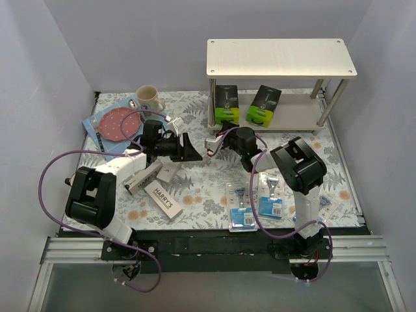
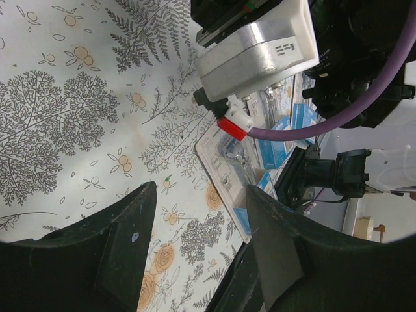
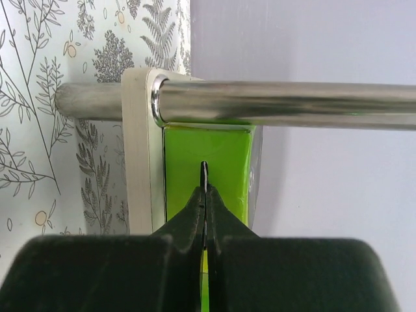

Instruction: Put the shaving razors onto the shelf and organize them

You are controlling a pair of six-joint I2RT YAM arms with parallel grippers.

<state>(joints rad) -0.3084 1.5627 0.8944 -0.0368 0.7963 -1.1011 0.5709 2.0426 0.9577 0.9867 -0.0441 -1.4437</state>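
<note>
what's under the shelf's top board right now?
Two razor boxes lie on the lower board: left green box and right green box, flat, side by side. The top board covers that tier's rear, so anything there is hidden.

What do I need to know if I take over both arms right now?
Left gripper: open, empty, low over the table near its middle.
Right gripper: shut on nothing, pointing at the shelf's lower board.
Done: two green boxes lie on the lower board.
Left: the white boxes at near-left and the blue blister packs at near-right all lie on the table. Nothing is on the top board yet.
</note>
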